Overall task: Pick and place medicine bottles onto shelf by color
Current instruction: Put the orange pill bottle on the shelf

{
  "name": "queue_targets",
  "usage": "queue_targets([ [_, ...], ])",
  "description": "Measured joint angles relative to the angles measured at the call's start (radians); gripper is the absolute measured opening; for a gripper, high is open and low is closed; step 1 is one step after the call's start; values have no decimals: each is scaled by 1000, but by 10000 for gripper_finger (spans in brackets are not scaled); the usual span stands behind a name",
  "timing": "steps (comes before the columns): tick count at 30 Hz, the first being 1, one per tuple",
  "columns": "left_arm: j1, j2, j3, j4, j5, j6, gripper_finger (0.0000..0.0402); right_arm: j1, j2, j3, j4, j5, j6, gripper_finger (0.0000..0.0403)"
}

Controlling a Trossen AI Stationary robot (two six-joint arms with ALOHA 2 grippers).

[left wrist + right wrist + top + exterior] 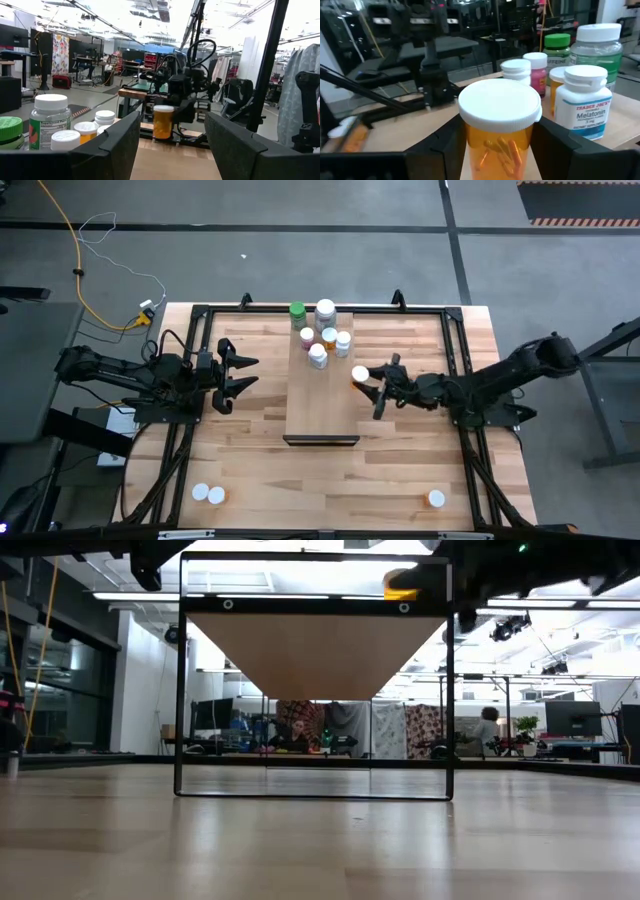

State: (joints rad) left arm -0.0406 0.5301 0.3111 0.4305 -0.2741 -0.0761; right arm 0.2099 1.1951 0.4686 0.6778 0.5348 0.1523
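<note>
Orange pill bottle point(500, 135) clamped in the right gripper point(378, 392) jaws, at the shelf point(322, 395) edge.
Light, rigid, slick plastic; grip mid-body below the white cap. Left gripper point(240, 375) jaws apart, left of the shelf.

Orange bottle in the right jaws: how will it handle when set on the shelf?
The orange bottle looks rigid and probably light: few capsules show inside. Smooth sides may slip. Set upright on the shelf it should stand; tipped, it would likely roll.

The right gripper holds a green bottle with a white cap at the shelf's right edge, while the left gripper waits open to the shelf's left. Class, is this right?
One detail is wrong: the bottle in the right gripper is orange, not green, as the right wrist view shows. It does have a white cap and sits at the right edge of the shelf, with the left gripper open on the left.
</note>
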Motion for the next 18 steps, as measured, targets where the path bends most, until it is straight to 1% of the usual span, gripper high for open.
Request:
queue_targets([
  [5,0,0,0,0,-2,0,213,-51,97,1,92,-12,-30,181],
  [11,0,0,0,0,-2,0,213,-79,197,2,225,-18,-31,181],
  [18,0,5,0,0,-2,-3,213,-107,269,2,281,-21,-49,181],
])
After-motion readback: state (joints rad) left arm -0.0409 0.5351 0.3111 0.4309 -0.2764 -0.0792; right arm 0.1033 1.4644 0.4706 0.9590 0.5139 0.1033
